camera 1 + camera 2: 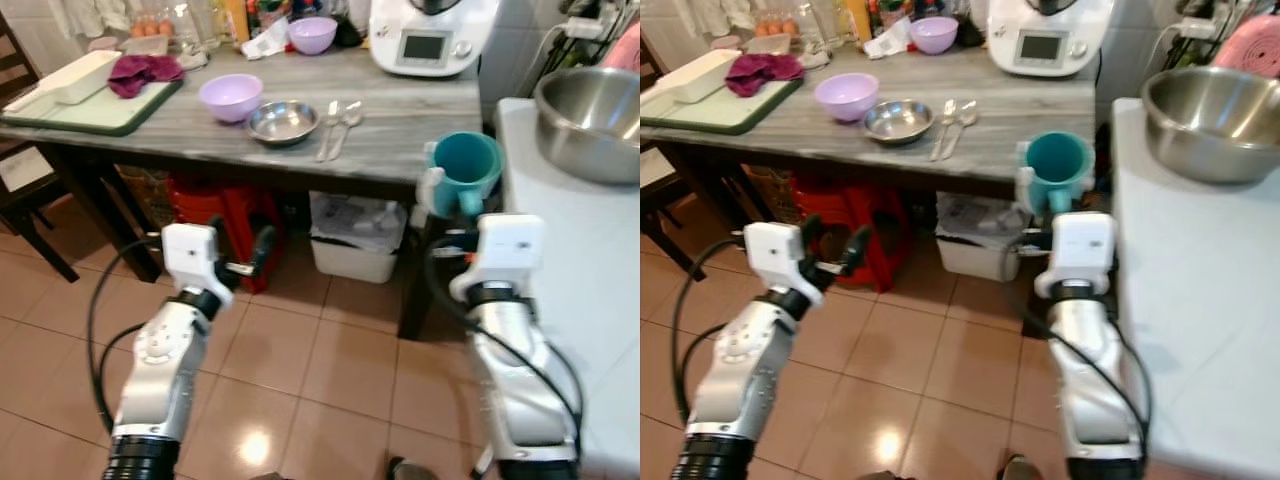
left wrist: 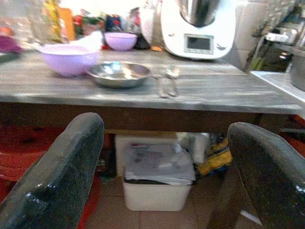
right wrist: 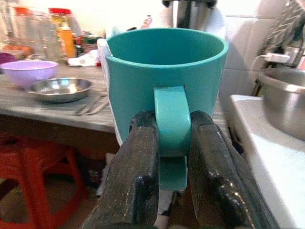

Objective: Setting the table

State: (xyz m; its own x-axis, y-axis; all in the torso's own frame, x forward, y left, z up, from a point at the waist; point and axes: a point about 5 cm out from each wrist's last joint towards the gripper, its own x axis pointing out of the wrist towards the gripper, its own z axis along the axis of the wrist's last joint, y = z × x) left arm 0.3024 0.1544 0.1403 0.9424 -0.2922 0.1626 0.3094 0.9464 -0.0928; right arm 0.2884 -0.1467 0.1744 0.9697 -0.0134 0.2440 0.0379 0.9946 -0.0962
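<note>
We hold the teal mug (image 3: 164,81) upright, mouth up, handle toward our wrist, just off the front edge of the grey table (image 1: 420,120). Our right gripper (image 3: 172,157) is clenched on that handle; our left gripper (image 1: 830,250) hangs spread wide, touching nothing, above table height.

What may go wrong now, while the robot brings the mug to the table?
1. The right pincer pinches the mug only by its handle, so the mug might swing or slip during the move.
2. The mug hangs beside the table edge above its height; if lowered too soon, it could bump the edge.
3. Set down too far left, it could knock the spoons or the steel bowl.
</note>
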